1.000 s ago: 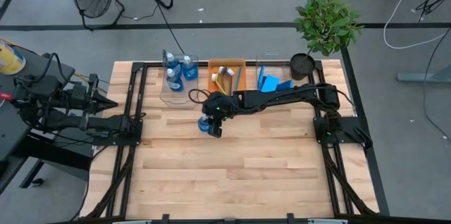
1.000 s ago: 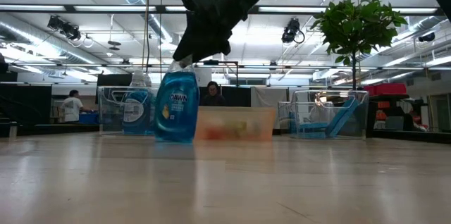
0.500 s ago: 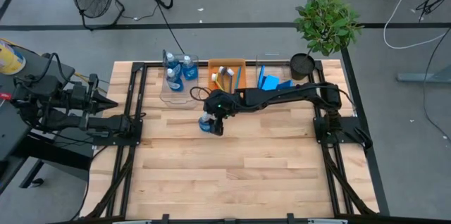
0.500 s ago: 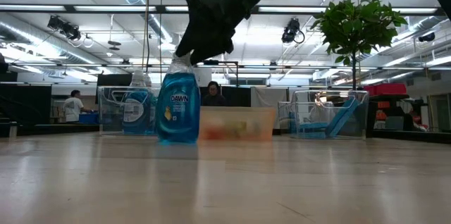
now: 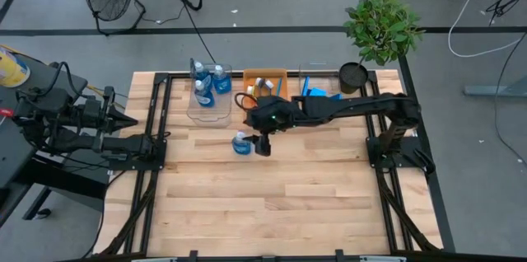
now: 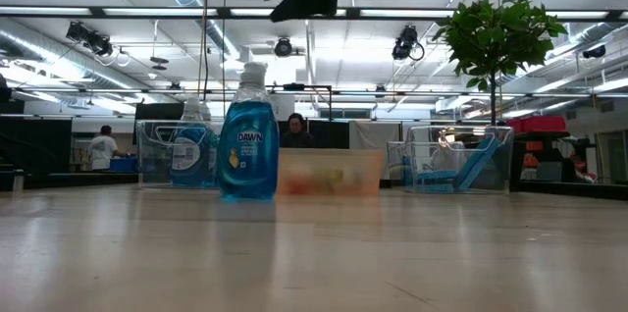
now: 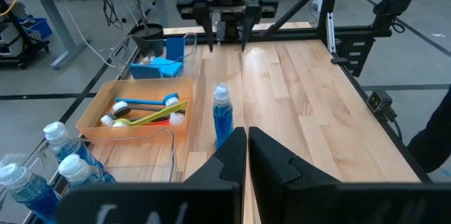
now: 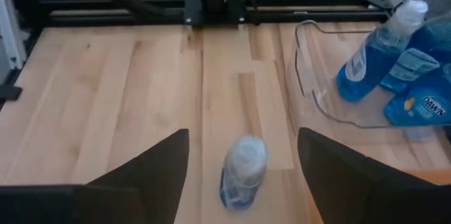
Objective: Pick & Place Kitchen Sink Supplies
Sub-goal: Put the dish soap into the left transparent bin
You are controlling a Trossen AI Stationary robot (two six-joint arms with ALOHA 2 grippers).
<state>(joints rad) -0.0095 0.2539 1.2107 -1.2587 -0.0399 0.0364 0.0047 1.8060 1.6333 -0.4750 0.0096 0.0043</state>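
one bottle (image 5: 240, 143) stood free on the table (image 5: 313, 204). right gripper (image 5: 263, 145) hung above it, fingers apart; best lifted straight clear. left gripper (image 7: 246, 155) was closed.

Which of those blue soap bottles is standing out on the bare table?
The lone bottle just below the right jaws; the other three bottles sit inside the clear bin.

Bottle (image 6: 247, 150): clear, blue contents, white cap
Orange bin (image 7: 99, 115) behind bottle: brushes (image 7: 144, 102) blue, yellow-green, red
Sponges (image 5: 314, 94): blue
Table (image 5: 288, 188): pale striped wood
Plant (image 5: 381, 25): green
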